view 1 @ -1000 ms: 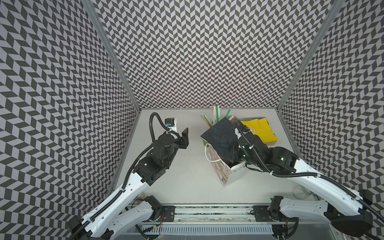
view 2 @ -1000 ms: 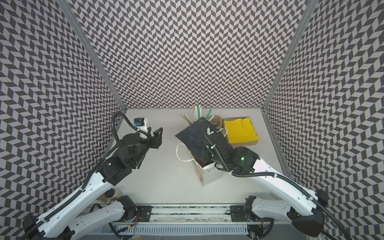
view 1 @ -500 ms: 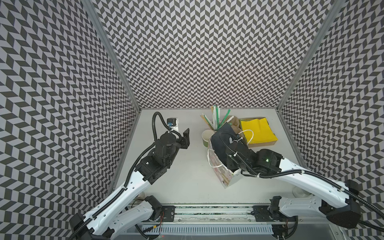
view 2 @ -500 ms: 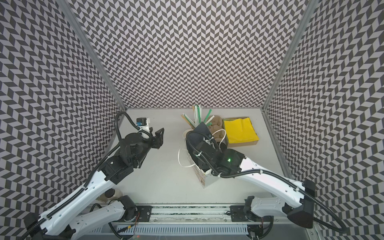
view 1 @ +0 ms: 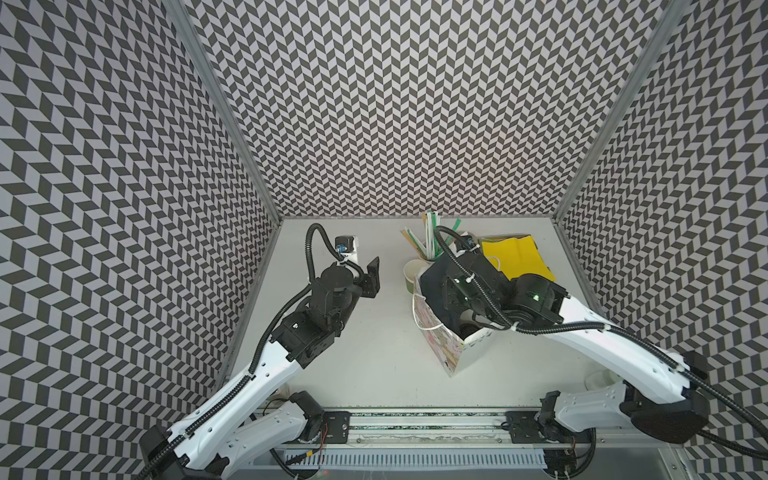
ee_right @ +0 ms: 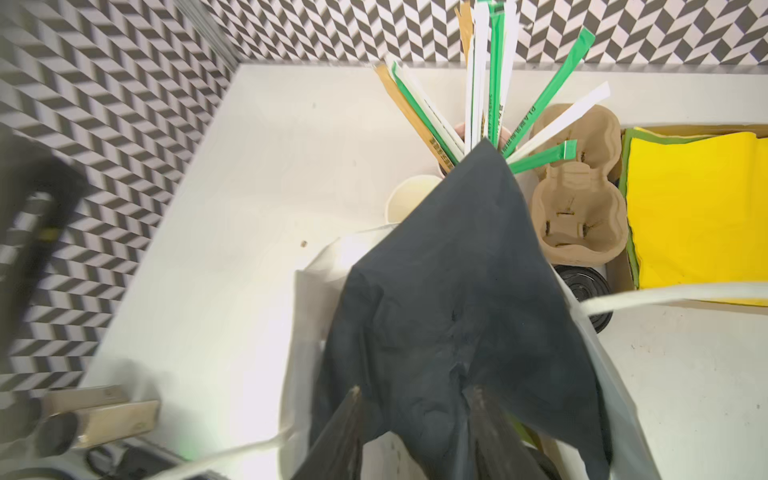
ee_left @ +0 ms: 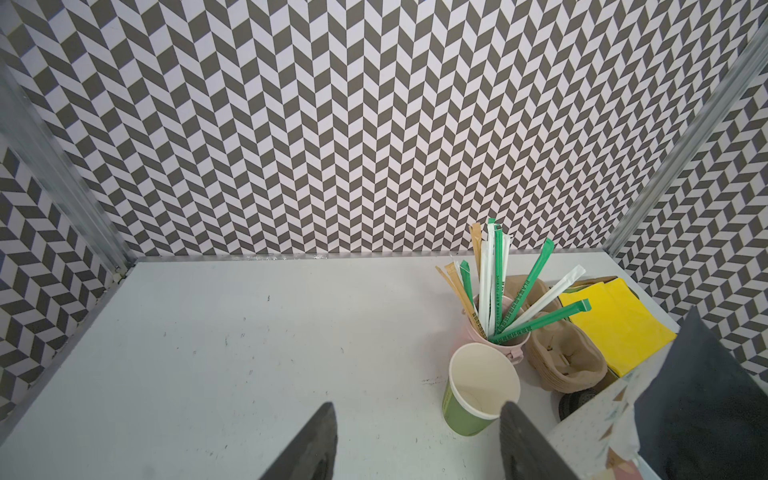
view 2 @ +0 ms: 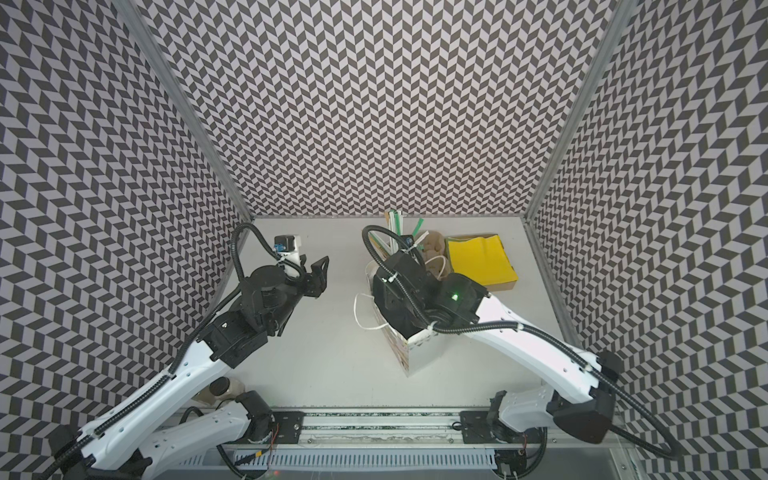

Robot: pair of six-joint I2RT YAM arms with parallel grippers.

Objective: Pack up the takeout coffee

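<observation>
A patterned paper bag [view 1: 449, 353] [view 2: 405, 353] stands in the middle right of the table. A black napkin [ee_right: 449, 291] [view 1: 432, 282] is draped over its mouth. My right gripper [ee_right: 412, 390] reaches down into the bag, its jaws apart on either side of the napkin's folds and not pinching it. The takeout coffee shows in part inside the bag. My left gripper [ee_left: 415, 409] [view 1: 372, 276] hovers open and empty to the left of the bag. A lidless green cup [ee_left: 478, 390] [view 1: 411, 274] stands beside its right finger.
Behind the bag stand a pink cup of wrapped straws [ee_left: 498, 332], brown pulp cup carriers [ee_right: 577, 208], a stack of black lids [ee_right: 582, 286] and a box of yellow napkins [view 1: 519, 257] [view 2: 478, 257]. Patterned walls close three sides.
The right arm has lowered the black napkin from above the bag onto its mouth, and its jaws have gone from shut to apart. The left arm has hardly moved.
</observation>
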